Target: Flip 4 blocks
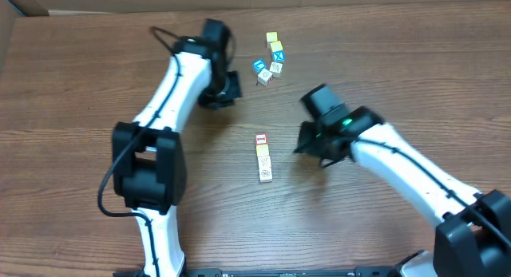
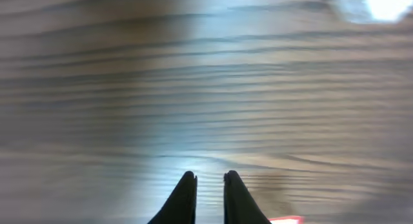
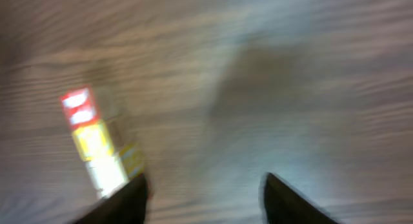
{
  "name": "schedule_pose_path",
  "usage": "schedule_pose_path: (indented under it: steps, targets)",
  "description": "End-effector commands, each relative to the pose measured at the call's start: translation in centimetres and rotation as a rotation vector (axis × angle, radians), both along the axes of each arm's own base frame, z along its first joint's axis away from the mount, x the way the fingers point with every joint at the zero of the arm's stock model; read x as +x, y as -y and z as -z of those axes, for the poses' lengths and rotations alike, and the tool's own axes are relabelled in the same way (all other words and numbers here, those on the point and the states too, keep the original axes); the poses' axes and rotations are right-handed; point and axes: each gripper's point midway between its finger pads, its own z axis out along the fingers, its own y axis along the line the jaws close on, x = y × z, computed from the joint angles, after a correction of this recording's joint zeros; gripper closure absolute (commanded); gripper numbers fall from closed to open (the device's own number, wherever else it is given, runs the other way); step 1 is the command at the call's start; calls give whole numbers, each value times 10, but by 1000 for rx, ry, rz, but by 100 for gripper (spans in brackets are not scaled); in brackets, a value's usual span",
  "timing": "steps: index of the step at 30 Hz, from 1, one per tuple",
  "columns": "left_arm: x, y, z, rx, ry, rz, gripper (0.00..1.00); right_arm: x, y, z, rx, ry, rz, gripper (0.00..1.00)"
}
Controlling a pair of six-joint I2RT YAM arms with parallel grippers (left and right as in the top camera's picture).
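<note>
Overhead, the four blocks [image 1: 263, 159] lie mid-table [image 1: 80, 149] in one short line, touching end to end. The pale cream ones sit nearer the robot and the red-and-white block [image 1: 261, 140] is at the far end. Their prints are too small to read.

Just right of that line hangs the right gripper [image 3: 203, 185]. Its own blurred camera shows the fingers [image 3: 129, 198] spread wide with only bare wood between them, and the row of blocks lies off to their left, untouched.

Farther back and left of the row, the left gripper [image 2: 210, 177] hovers low over the wood. Its fingers are drawn almost together with a thin slit between them, and they hold nothing.

Farthest away, well apart from the row, is a loose cluster of other cubes [image 1: 271, 57]. Two of these are yellow-faced cubes [image 1: 271, 38] and some are blue-faced cubes [image 1: 259, 66].
</note>
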Motion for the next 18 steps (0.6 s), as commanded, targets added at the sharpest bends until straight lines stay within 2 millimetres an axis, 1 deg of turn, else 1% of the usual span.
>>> schedule_pose_path:
  steps: [1,3,4,5,6,7,8,9,12,18]
  targets:
    - [4,-34,-2,39,-14,-94,83,22,25,-14,-31,80,-87,19]
    - [1,-47,-1,41,-33,-123,79,27,40,-13,-33,76,-41,0]
    - [0,-53,-1,42,-40,-136,78,29,47,-13,-35,73,-22,0]
    - [-1,-57,-1,43,-46,-145,72,32,53,-13,-36,73,-3,0]
    - [-3,-61,-1,44,-54,-154,62,34,58,-13,-36,73,12,0]
    - [-4,-64,-1,45,-61,-161,46,35,63,-13,-36,72,26,0]
    - [-5,-66,-1,45,-65,-166,18,37,66,-13,-37,73,36,0]
    - [-6,-67,-1,45,-68,-168,0,37,69,-13,-37,72,43,0]
    - [-4,-67,-1,45,-61,-169,0,39,74,-13,-38,72,58,0]
    - [-3,-67,-1,44,-56,-168,0,39,75,-13,-38,72,59,0]
